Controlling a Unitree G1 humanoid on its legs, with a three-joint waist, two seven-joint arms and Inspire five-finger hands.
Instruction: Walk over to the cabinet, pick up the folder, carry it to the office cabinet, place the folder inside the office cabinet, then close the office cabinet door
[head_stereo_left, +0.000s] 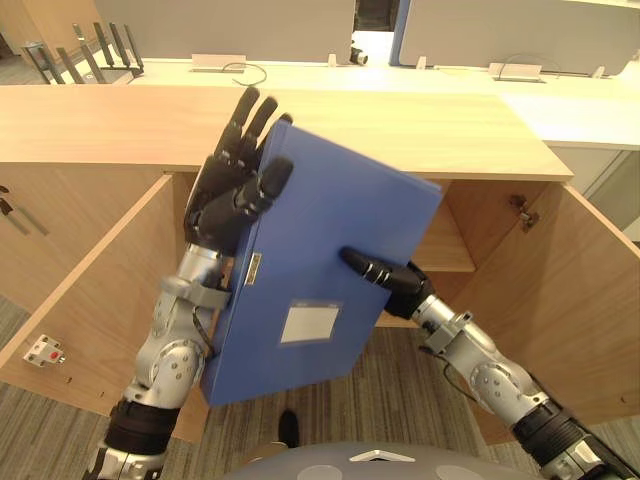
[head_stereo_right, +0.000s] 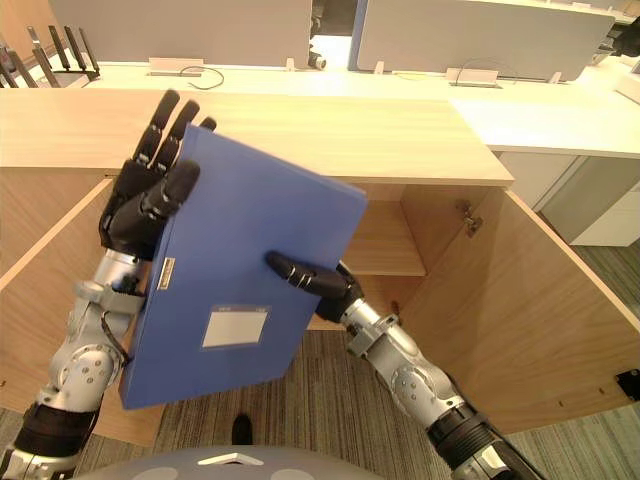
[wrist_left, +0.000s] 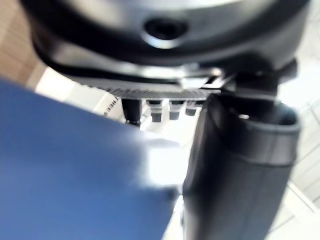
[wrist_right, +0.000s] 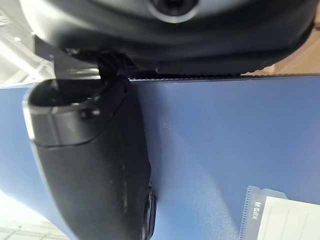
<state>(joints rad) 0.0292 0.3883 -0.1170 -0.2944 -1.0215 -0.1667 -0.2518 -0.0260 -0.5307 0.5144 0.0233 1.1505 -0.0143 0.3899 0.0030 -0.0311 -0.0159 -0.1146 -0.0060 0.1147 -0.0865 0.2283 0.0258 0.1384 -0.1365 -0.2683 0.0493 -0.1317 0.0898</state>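
Only the right hand (head_stereo_left: 400, 280) pinches the tilted folder (head_stereo_left: 320, 230), thumb in front; the left hand is open against the spine edge.

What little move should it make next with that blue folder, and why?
Probably lower the blue folder and ease it forward into the office cabinet. With the left hand open beside it, the right hand pinches it, tilted, up at the cabinet's top edge, while the open compartment lies lower, behind it.

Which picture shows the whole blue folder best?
The right eye view: the whole folder, with its white label. The left eye view shows nearly the same; both wrist views catch just a close blue patch.
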